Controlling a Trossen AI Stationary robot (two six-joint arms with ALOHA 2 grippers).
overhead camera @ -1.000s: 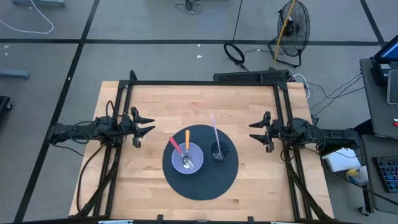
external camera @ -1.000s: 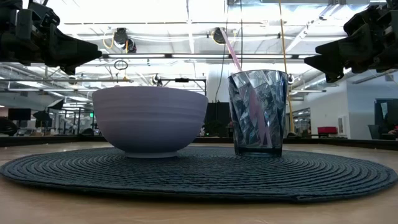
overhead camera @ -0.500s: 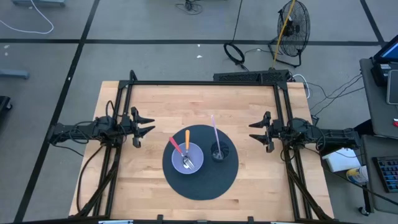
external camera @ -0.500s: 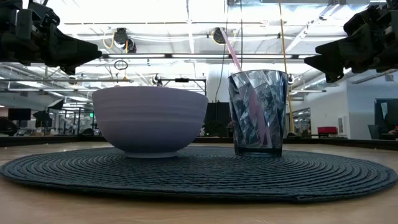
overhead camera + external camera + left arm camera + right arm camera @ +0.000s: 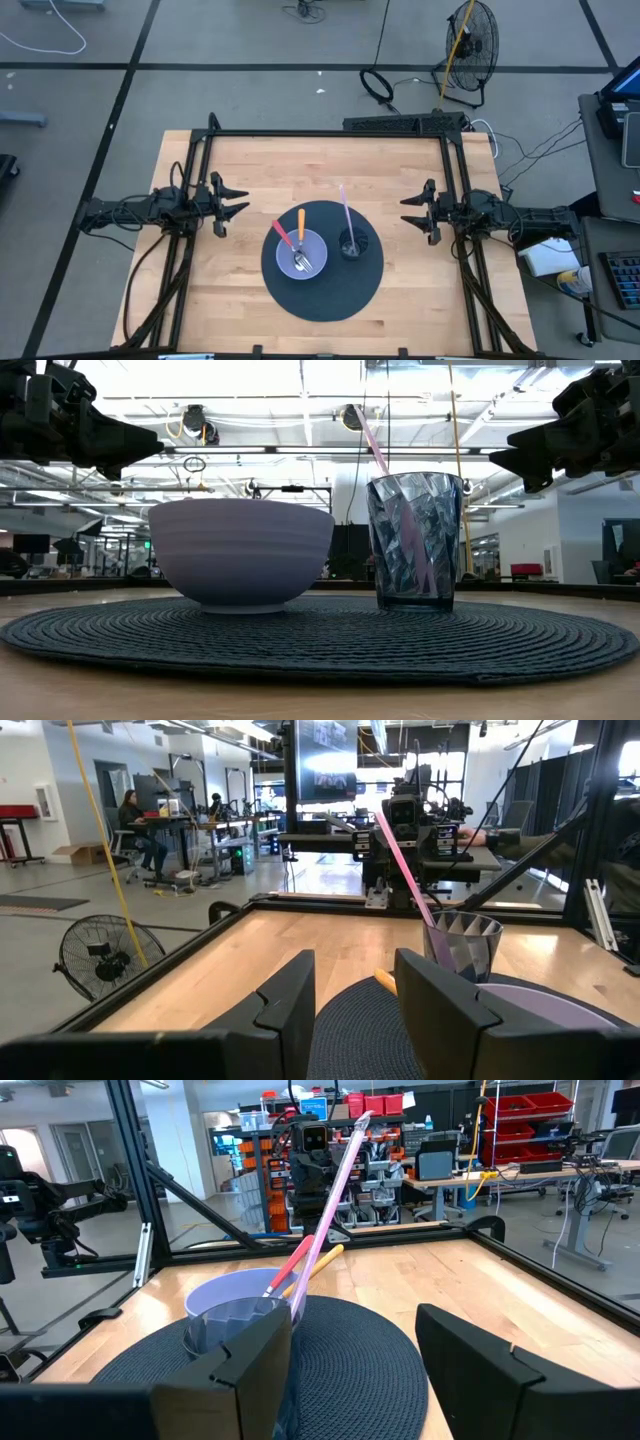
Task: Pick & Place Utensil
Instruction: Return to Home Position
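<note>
A round dark woven mat (image 5: 325, 296) lies flat on the wooden table (image 5: 280, 165), midway between its sides

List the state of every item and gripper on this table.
Pale purple ribbed bowl: upright, holding utensils.
Blue faceted plastic cup: upright, holding straw.
Long pink straw: leaning in cup.
Pink fork: propped in bowl.
Orange-handled utensil: propped in bowl.
Left gripper: fingers open, empty.
Right gripper: fingers open, empty.
</note>
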